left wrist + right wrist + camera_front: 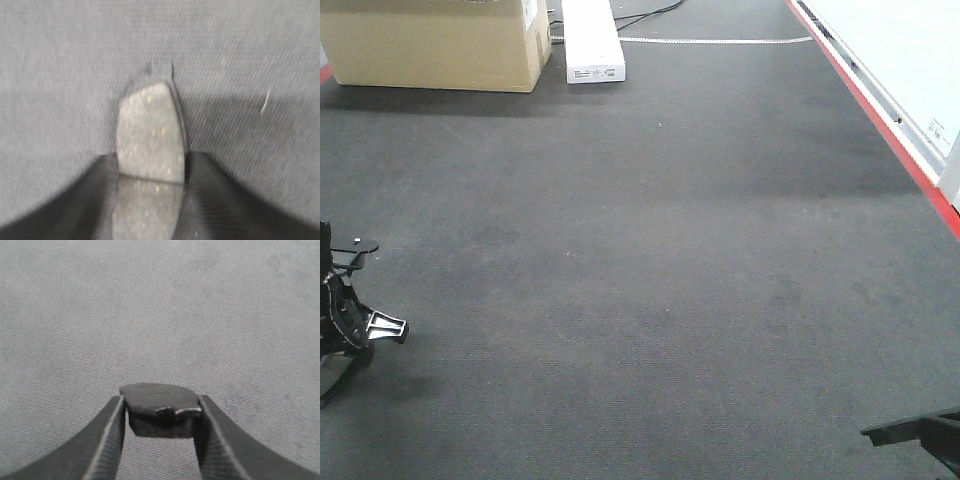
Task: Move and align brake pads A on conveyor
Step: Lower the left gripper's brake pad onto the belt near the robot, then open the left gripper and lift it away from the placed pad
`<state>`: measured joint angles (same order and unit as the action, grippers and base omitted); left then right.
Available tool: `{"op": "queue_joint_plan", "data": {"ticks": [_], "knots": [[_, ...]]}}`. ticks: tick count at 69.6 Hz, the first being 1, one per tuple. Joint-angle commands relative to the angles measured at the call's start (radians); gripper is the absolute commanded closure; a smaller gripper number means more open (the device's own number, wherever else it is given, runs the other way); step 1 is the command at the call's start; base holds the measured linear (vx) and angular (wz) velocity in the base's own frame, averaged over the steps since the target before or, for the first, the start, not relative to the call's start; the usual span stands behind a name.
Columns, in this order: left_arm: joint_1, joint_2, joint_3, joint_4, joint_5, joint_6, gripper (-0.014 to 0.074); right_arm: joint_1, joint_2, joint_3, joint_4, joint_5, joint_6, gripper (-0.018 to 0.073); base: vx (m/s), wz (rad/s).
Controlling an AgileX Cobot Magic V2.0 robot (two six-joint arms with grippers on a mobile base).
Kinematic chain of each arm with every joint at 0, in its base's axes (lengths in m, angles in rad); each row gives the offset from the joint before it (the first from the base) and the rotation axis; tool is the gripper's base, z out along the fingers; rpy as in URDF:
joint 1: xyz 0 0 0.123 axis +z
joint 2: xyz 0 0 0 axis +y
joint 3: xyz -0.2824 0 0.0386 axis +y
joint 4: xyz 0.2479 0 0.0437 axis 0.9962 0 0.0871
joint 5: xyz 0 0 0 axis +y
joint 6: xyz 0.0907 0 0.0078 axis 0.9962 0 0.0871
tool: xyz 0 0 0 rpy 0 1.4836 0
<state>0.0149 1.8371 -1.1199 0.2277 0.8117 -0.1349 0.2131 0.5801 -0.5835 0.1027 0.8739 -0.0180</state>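
Note:
In the left wrist view my left gripper (150,200) is shut on a brake pad (149,132). The pad is speckled grey, lies flat, face up, points away from me, and has a groove across its middle. It rests on the dark-grey conveyor belt (60,75). In the right wrist view my right gripper (160,422) is shut on a second, darker brake pad (159,399), held flat well above the belt (160,305). In the front view the left gripper (365,328) is at the left edge. The right gripper (915,432) is at the bottom right corner. No other pads are in view.
A cardboard box (435,40) and a long white box (590,40) sit at the far end of the belt (650,260). The red frame (895,135) runs along the belt's right edge, with a white panel (905,50) beyond it.

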Motion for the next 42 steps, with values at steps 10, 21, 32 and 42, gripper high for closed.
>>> {"op": "queue_joint_plan", "data": {"ticks": [10, 21, 32, 42], "knots": [[0.000, -0.083, -0.023, 0.007, 0.006, 0.002, 0.0017, -0.002, 0.002, -0.029, -0.001, -0.070, -0.011, 0.0571, 0.00, 0.00], [0.000, -0.172, -0.023, 0.006, -0.018, 0.001, 0.0020, -0.002, 0.002, -0.029, -0.001, -0.070, -0.011, 0.0571, 0.00, 0.00], [0.000, -0.297, -0.022, 0.006, -0.017, 0.001, 0.0020, -0.002, 0.002, -0.029, -0.001, -0.070, -0.011, 0.0571, 0.00, 0.00], [0.000, -0.448, -0.022, -0.005, -0.021, 0.001, 0.0020, -0.002, 0.002, -0.029, -0.001, -0.070, -0.011, 0.0571, 0.00, 0.00]]}}
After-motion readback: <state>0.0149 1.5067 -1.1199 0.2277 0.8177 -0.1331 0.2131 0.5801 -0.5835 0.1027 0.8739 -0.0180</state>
